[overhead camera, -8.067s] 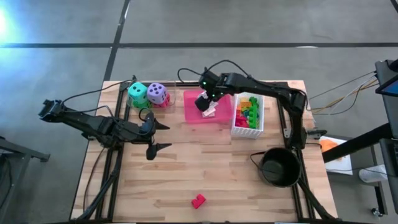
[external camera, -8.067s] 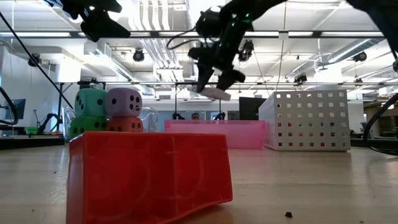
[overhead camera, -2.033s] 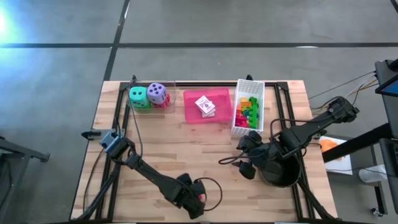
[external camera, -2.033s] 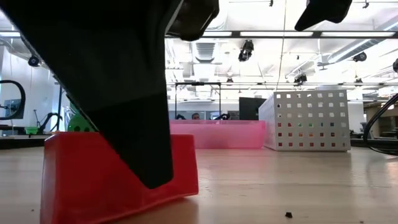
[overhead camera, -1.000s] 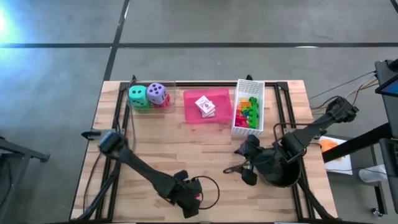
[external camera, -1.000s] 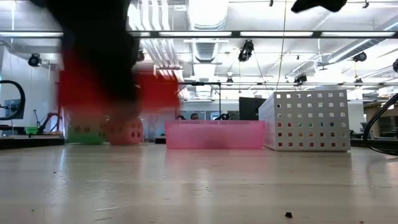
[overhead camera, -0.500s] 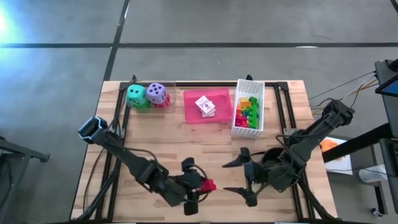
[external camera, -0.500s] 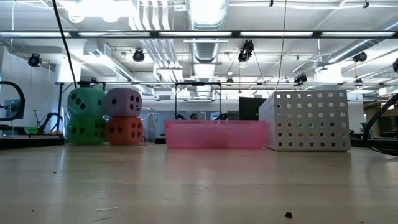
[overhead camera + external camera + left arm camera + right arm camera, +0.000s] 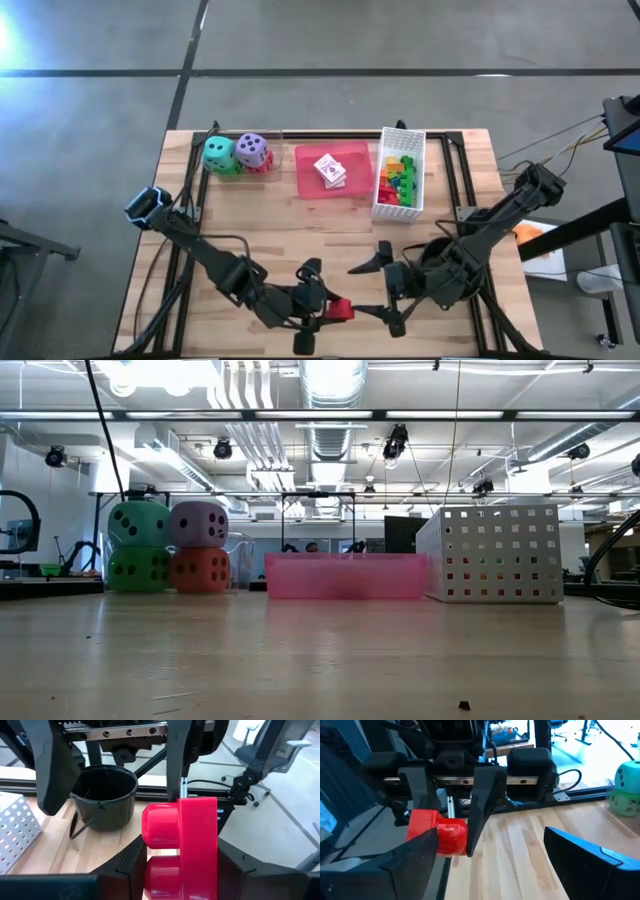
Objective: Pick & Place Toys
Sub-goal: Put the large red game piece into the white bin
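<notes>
My left gripper (image 9: 328, 307) is shut on a red plastic brick (image 9: 339, 308) with round studs, above the table near its front edge. My right gripper (image 9: 358, 290) faces it from the table's right, open, its two fingers (image 9: 412, 862) spread wide just short of the brick (image 9: 438, 836); I see no touch. Soft dice (image 9: 238, 155) stand in two stacks at the far left: teal on green, purple (image 9: 198, 523) on red. Card packs (image 9: 329, 171) lie in the pink tray (image 9: 306, 180). Neither gripper shows in the low view. My left gripper pinches the red brick between its two fingers, one on the studded side (image 9: 150, 870), the other on the opposite flat side (image 9: 212, 870). The fingers reach nearly level from the table's left and point right. The brick is lifted clear of the table.
A white mesh basket (image 9: 383, 208) with several coloured bricks stands at the far right beside the tray. A black round pot (image 9: 104, 795) sits at the right, half under my right arm in the high view. Bare wood lies across the table's middle.
My left gripper has reached the red brick near the front edge, closed on it, and moved toward the right. The brick is now lifted clear. My right gripper has moved toward the near edge and turned to face the brick.
</notes>
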Motion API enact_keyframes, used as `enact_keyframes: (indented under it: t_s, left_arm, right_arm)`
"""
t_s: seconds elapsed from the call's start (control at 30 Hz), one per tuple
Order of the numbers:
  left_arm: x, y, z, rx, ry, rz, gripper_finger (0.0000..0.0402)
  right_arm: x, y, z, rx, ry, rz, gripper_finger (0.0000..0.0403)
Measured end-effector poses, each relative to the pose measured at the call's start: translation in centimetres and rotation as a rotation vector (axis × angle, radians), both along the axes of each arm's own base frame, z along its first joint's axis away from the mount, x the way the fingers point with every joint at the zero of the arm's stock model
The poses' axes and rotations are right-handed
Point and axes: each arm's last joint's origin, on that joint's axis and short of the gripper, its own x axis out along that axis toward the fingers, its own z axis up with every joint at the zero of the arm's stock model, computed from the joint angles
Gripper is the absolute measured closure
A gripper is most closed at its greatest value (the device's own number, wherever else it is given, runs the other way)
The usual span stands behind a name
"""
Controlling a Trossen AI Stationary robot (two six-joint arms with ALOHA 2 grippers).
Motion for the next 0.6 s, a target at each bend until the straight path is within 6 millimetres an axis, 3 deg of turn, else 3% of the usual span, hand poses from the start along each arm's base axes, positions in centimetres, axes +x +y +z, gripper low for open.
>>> enact_keyframes:
  t_s: [0.3,0.6]
  left_arm:
    - [-0.1,0.1,-0.3,0.003,0.038,-0.035,0.0242]
    - [0.1,0.1,0.1,-0.016,0.001,-0.042,0.0242]
  right_arm:
    - [-0.9,0.5,1.4,0.044,-0.020,0.115,0.0048]
    - [0.0,1.0,1.0,-0.014,-0.022,0.030,0.0048]
